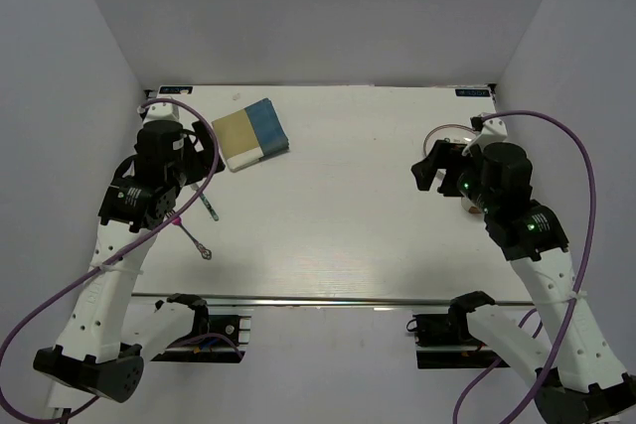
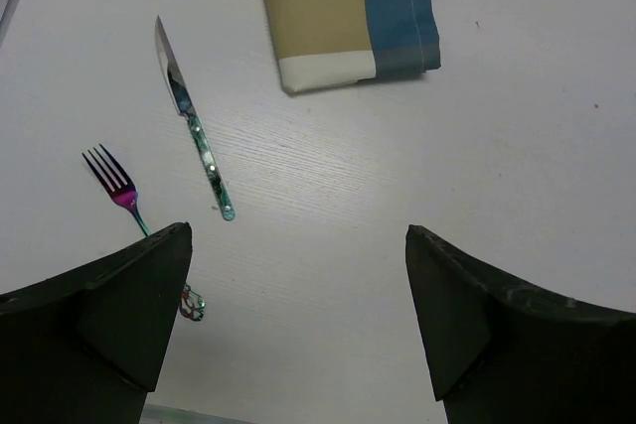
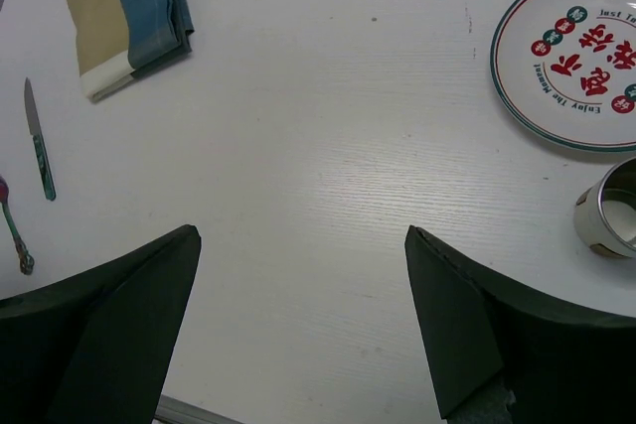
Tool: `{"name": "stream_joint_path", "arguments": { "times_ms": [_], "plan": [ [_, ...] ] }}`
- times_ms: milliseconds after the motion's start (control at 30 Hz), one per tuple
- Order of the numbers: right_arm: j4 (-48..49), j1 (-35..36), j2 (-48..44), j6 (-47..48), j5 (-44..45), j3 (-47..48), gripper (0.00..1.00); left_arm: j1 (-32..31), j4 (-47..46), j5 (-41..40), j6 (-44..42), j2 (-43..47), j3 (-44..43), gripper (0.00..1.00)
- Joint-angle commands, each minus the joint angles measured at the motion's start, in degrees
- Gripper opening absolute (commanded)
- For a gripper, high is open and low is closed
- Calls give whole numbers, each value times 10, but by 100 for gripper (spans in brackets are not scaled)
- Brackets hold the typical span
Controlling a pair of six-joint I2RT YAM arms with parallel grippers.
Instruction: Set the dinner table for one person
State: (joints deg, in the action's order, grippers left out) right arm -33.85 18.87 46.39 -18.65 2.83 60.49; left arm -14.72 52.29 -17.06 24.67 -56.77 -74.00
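Note:
The dinner table [image 1: 348, 215] is a large white top with faint wood grain. A folded blue-and-tan cloth [image 1: 250, 134] lies at its far left. A knife [image 2: 196, 136] with a green handle and a purple-tinted fork [image 2: 117, 180] lie side by side near the left edge. At the right sit a white plate [image 3: 576, 52] with red lettering and a small white cup [image 3: 611, 211]. My left gripper [image 2: 298, 230] hangs open above the table, just right of the knife and fork. My right gripper [image 3: 303, 230] is open too, left of the plate and cup, holding nothing.
Grey walls close in the table on the left, right and far sides. A metal rail [image 1: 338, 299] runs along the near edge by the arm bases. In the top view the right arm [image 1: 507, 196] covers part of the plate and most of the cup.

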Motion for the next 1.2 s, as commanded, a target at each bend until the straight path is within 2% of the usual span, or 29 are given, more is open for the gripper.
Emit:
{"name": "stream_joint_path", "arguments": {
  "times_ms": [0, 133, 233, 333, 467, 500, 600, 767, 833, 867, 900, 933, 1167],
  "plan": [
    [35, -1, -14, 8, 1, 13, 89, 2, -1, 11, -1, 10, 1, 98],
    [33, -1, -12, 11, -6, 17, 89, 2, -9, 17, -11, 11, 3, 98],
    [39, -1, -11, 12, -22, 12, 89, 2, -22, 54, -23, 0, 5, 98],
    [90, -2, -31, 13, -93, -19, 89, -4, -44, 84, -31, -37, 4, 98],
    [126, -2, -28, 5, -162, -48, 89, -4, -23, 103, -34, -168, -56, 98],
    [127, -1, -25, 8, -171, -48, 89, -10, -18, 109, -37, -235, -73, 98],
    [130, -1, -15, 10, -183, -54, 89, -23, -11, 96, -37, -356, -142, 98],
    [137, -2, -14, -1, -177, -75, 89, -35, 3, 71, -54, -503, -334, 98],
    [139, -2, -11, -3, -179, -84, 89, -41, 23, 80, -68, -596, -407, 98],
    [141, -2, -11, -3, -182, -86, 89, -41, 38, 84, -83, -631, -488, 98],
    [141, -2, -10, -5, -185, -90, 89, -48, 53, 89, -88, -695, -529, 98],
    [141, -2, -9, -4, -189, -92, 89, -53, 55, 90, -95, -713, -551, 98],
    [154, -1, -14, -6, -202, -121, 89, -65, -13, 77, -87, -773, -522, 97]
  ]
}}
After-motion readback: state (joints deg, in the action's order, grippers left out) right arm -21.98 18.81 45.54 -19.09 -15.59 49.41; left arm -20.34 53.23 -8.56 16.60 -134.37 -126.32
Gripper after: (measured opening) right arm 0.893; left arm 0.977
